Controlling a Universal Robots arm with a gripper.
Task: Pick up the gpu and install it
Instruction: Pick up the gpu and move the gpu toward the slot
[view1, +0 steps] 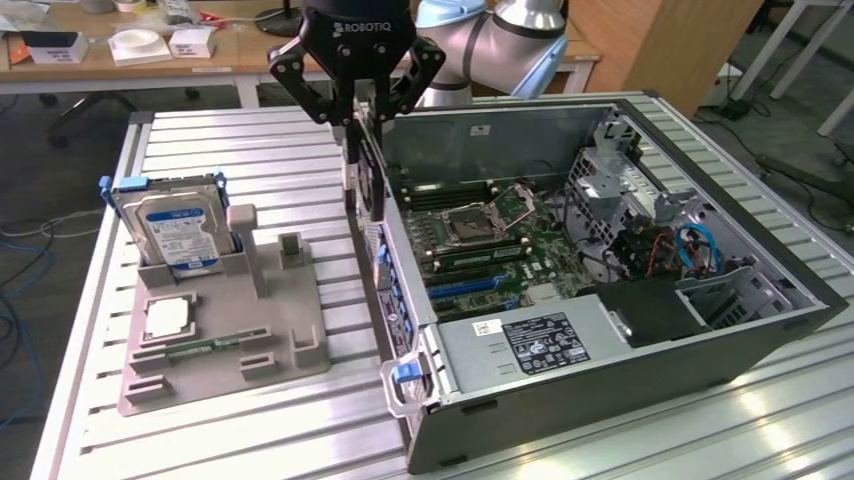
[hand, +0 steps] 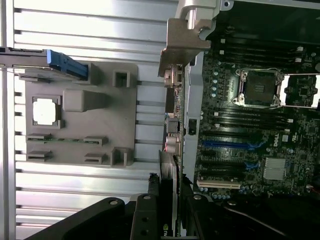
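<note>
At left of the exterior frame, a gray fixture tray (view1: 287, 350), with a blue-labelled hard drive (view1: 171, 228) standing in its rear holder and a slim memory stick (view1: 214, 346) lying low in front. At upper centre, the gripper (view1: 363, 112), fingers pressed onto the top edge of the gpu (view1: 363, 178) and pinching it. Card hanging upright and edge-on, close over the left-hand wall of the open computer case (view1: 747, 330), not yet down among the slots of the motherboard (view1: 474, 240). Judged light and stiff, yet fragile: best held across board and cooler together as here, clear of the connector edge, with a firm but modest squeeze, since thin laminate can slip or crack under side load. From the exterior view, the card's height over the case and its vertical hang. From the wrist view, reading left to right: the same fixture tray (hand: 80, 120), then the gpu (hand: 168, 190) end-on in the gripper (hand: 167, 220), then the blue expansion slots (hand: 227, 145) on the board. Slots lying off to the card's side, so giving the sideways offset that the exterior angle hides.
</note>
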